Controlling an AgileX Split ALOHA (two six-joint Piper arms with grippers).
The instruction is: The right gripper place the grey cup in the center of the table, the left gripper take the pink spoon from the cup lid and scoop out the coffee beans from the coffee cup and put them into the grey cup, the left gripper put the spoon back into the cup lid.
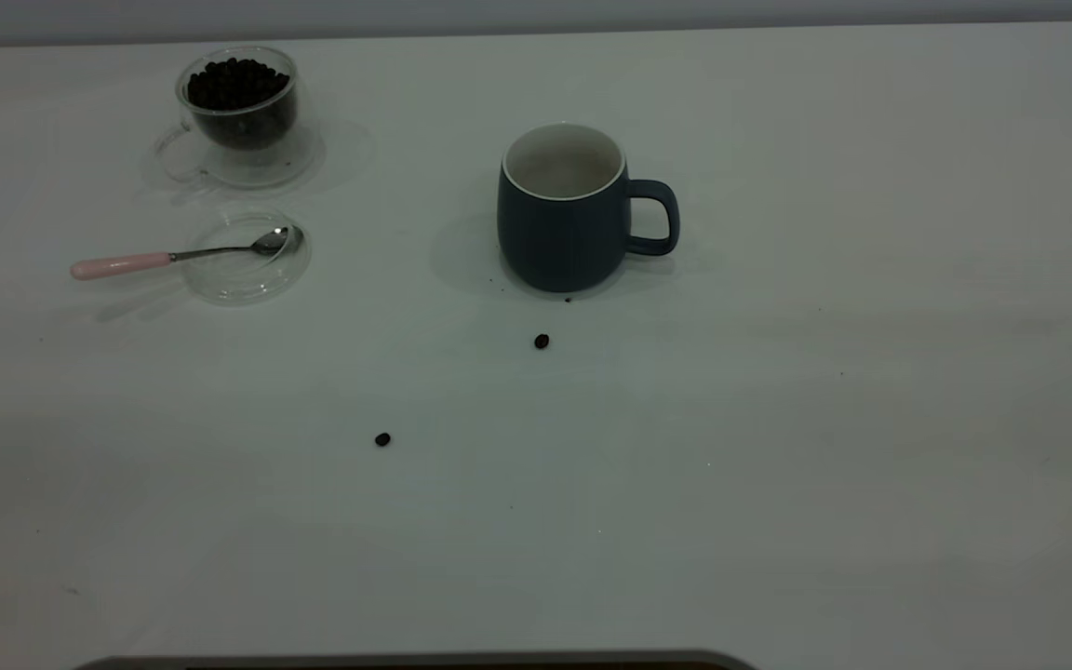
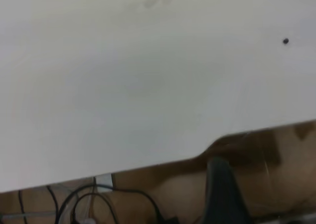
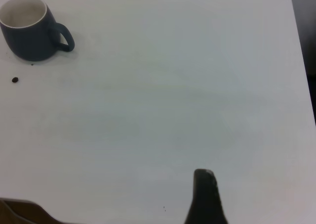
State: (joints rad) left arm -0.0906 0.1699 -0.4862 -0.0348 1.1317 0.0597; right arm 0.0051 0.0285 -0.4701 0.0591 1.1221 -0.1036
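The mug (image 1: pixel 566 212) sits upright mid-table (image 1: pixel 778 419), handle toward the right arm's side, nothing visible inside. The glass cup (image 1: pixel 240 110) at the far left is full of beans (image 1: pixel 236 84). Just in front of it is the lid (image 1: pixel 247 259) with the spoon (image 1: pixel 184 254) resting in it, pink handle sticking out over the table. 2 loose beans (image 1: pixel 542 341) lie in front of the mug. Both arms are pulled back by the table edge; left gripper (image 2: pixel 223 194) and right gripper (image 3: pixel 205 199) each show only 1 black finger, so can't tell if they're spread or pressed together.
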